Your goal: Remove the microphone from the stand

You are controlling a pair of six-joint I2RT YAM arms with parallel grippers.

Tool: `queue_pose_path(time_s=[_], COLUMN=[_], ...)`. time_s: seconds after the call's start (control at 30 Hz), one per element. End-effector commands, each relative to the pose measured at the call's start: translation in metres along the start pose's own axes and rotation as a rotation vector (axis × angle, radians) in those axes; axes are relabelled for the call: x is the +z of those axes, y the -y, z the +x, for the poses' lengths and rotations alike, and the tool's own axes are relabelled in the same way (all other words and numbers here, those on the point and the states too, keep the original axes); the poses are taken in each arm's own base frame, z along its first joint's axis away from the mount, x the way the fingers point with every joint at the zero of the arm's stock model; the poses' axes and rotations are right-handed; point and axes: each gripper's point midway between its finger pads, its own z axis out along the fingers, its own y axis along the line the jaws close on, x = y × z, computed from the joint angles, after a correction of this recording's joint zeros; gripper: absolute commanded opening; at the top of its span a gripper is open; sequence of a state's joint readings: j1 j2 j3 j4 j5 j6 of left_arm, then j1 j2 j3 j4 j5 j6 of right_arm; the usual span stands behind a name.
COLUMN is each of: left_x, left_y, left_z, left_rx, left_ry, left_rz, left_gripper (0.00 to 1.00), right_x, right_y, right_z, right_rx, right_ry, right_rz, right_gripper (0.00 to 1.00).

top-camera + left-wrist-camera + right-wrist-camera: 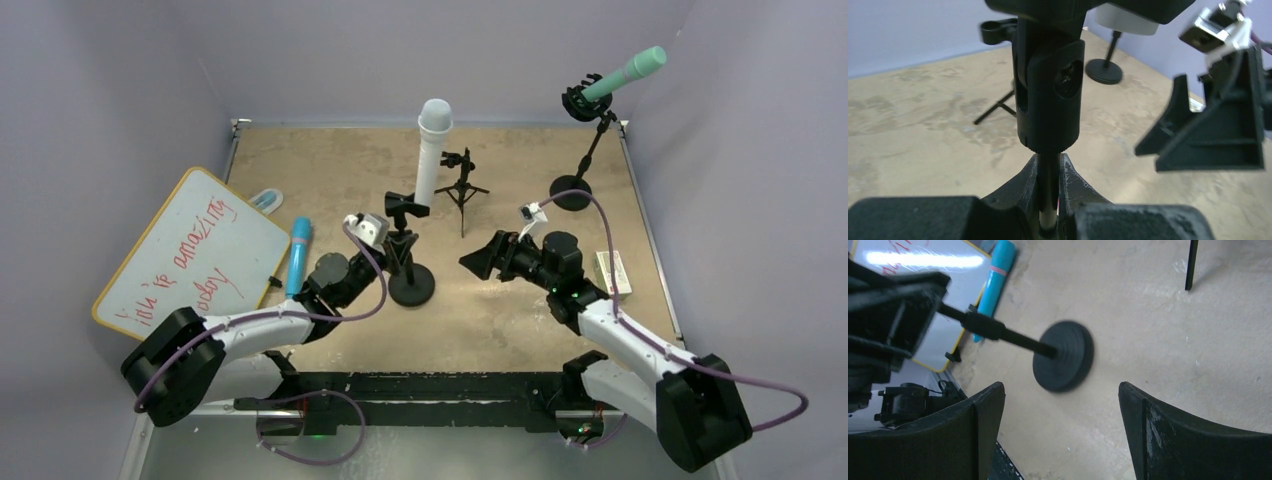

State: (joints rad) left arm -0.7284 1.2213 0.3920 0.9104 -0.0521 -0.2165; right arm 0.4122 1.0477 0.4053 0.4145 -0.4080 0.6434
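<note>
Clamping the thin pole [1047, 202] of the middle stand [411, 284], the left gripper [1049, 165] is sitting closed on it just beneath the swivel joint [1049, 95]. It is probably bracing the stand so that it is not tipping or sliding while the microphone is being pulled out. Just beside it, toward the right edge of the table [500, 330], the right gripper [1060, 390] is hanging with its jaws spread wide and nothing between them. It is facing the stand's round base [1063, 356] and looks to be lining up as the hand that is going to do the pulling. By the left edge a blue microphone [298, 257] is lying flat against a whiteboard [190, 255], apart from both arms. Farther in, the white microphone [433, 150] is standing nearly upright in the clip [405, 207] at the top of the held stand, not yet lifted out; judging by the brace, it is the one being removed. Behind it a small tripod [462, 188] is standing bare, and at the far right corner a green microphone [627, 74] is resting tilted in the second stand [572, 197], well apart from both grippers.
</note>
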Motion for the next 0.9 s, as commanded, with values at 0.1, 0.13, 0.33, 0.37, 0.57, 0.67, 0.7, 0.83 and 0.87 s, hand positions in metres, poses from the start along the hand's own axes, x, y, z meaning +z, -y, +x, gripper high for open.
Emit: queue_pose_path(time_s=[0.1,0.13,0.33,0.37,0.57,0.67,0.7,0.83,0.87], left_x=[-0.024,-0.024,-0.024,-0.025,-0.029,-0.032,-0.033,-0.038,-0.04], left_y=[0.04,0.048,0.061,0.063,0.072,0.07,0.069,0.066,0.066], left_z=[0.025,0.026,0.037,0.038,0.036,0.036,0.036,0.031,0.029], left_rx=[-0.122,-0.113,-0.059,-0.054,0.008,0.045,0.062,0.104,0.114], left_ry=[-0.069,-0.075,-0.12,-0.127,-0.152,-0.166,-0.165,-0.148,-0.139], left_rz=[-0.001,0.014,0.034,0.045,0.116,0.121,0.122,0.126,0.135], left_gripper=[0.0,0.0,0.09,0.13,0.31,0.35,0.37,0.45,0.48], right_x=[-0.029,-0.033,-0.048,-0.048,-0.046,-0.041,-0.041,-0.037,-0.036], right_y=[-0.029,-0.03,-0.035,-0.035,-0.033,-0.031,-0.031,-0.031,-0.03], right_z=[-0.041,-0.042,-0.043,-0.042,-0.04,-0.036,-0.035,-0.03,-0.029], right_rx=[-0.096,-0.105,-0.182,-0.194,-0.246,-0.242,-0.242,-0.242,-0.243], right_ry=[0.248,0.274,0.37,0.371,0.356,0.332,0.329,0.312,0.308], right_rz=[-0.07,-0.078,-0.128,-0.13,-0.126,-0.129,-0.137,-0.153,-0.153], right_gripper=[0.85,0.85,0.85,0.85,0.85,0.85,0.85,0.85,0.85])
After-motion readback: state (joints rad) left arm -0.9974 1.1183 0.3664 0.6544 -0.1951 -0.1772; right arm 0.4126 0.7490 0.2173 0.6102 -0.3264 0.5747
